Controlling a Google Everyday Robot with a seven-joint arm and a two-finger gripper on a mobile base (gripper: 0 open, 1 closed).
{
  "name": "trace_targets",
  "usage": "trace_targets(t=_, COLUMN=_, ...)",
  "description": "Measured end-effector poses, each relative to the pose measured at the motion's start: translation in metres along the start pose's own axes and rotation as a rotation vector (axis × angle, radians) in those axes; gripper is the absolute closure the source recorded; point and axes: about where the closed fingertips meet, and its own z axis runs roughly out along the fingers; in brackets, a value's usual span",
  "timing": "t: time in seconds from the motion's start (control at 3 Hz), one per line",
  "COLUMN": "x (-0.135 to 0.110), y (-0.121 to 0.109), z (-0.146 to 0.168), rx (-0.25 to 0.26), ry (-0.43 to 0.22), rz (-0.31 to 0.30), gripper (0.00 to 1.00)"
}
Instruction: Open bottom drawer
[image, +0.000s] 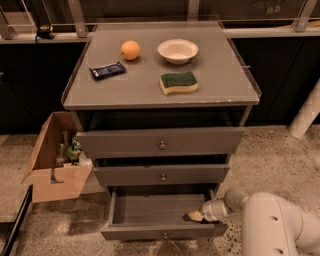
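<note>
The grey cabinet's bottom drawer (160, 231) is pulled out, showing its shallow grey tray (155, 207) and a small knob on its front. My gripper (196, 215) reaches in from the right, at the drawer's front right corner, just behind the front panel. The white arm (280, 225) fills the lower right. The middle drawer (162, 175) and the taller top drawer (161, 142) stand above it, both slightly forward.
On the cabinet top (145, 87) lie an orange (130, 50), a white bowl (177, 50), a green and yellow sponge (178, 82) and a dark snack bar (107, 70). A cardboard box (57, 160) with bottles stands at the left. A white post (305, 117) is at the right.
</note>
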Motion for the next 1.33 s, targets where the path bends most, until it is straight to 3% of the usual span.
trace_targets(t=0.67, x=0.048, y=0.024, z=-0.018, rx=-0.083, ry=-0.033, rz=0.137, gripper=0.97)
trace_targets(t=1.0, x=0.056, y=0.031, z=-0.023, rx=-0.119, ry=-0.038, rz=0.147, gripper=0.75)
trace_targets(t=1.33, x=0.038, y=0.037, z=-0.024, rx=-0.143, ry=-0.074, rz=0.105, gripper=0.44)
